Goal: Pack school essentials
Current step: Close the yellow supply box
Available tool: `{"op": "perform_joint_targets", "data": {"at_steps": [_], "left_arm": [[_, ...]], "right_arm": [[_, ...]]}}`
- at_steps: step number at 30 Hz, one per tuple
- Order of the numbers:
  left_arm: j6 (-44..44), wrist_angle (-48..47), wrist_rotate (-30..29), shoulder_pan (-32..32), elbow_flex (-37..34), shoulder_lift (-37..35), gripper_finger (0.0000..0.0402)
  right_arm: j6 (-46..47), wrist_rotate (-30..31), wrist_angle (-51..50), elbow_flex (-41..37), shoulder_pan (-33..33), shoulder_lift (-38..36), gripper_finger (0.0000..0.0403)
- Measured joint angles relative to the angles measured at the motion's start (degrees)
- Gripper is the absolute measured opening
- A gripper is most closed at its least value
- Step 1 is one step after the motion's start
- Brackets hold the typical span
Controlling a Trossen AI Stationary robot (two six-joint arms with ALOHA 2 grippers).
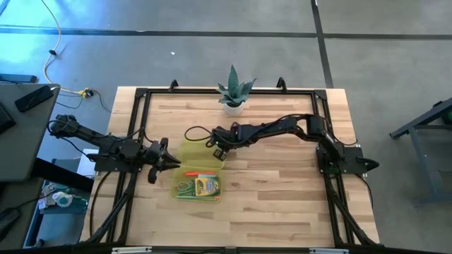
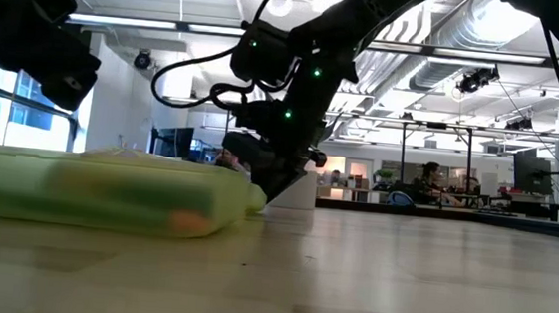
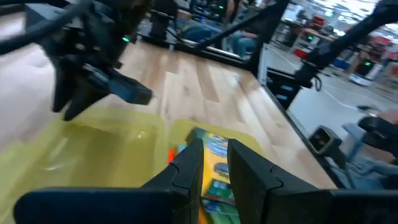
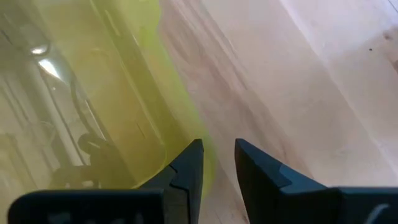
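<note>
You had the right gripper [image 4: 217, 163] at the far corner of the clear yellow-green case [image 1: 201, 161], fingers slightly apart around its thin lid edge. Left gripper [image 3: 214, 165] sat just beside the case, fingers narrowly apart, empty. Crayon box [image 1: 206, 186] and red-orange marker [image 1: 192, 173] lay inside; slick plastic could've slipped and spilled them.

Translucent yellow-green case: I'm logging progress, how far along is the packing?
Done: the crayon box and green-handled scissors lie in the translucent yellow-green plastic case. In hand: the right gripper is at its open lid. Left: closing it.
</note>
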Motion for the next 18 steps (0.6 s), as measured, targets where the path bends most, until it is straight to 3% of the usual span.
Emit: {"op": "perform_joint_targets", "data": {"at_steps": [18], "left_arm": [[-0.1,0.1,-1.4,-5.0,0.0,1.4,0.0062]], "right_arm": [[0.1,-0.2,-0.3,0.1,-0.1,-1.4,0.0083]]}}
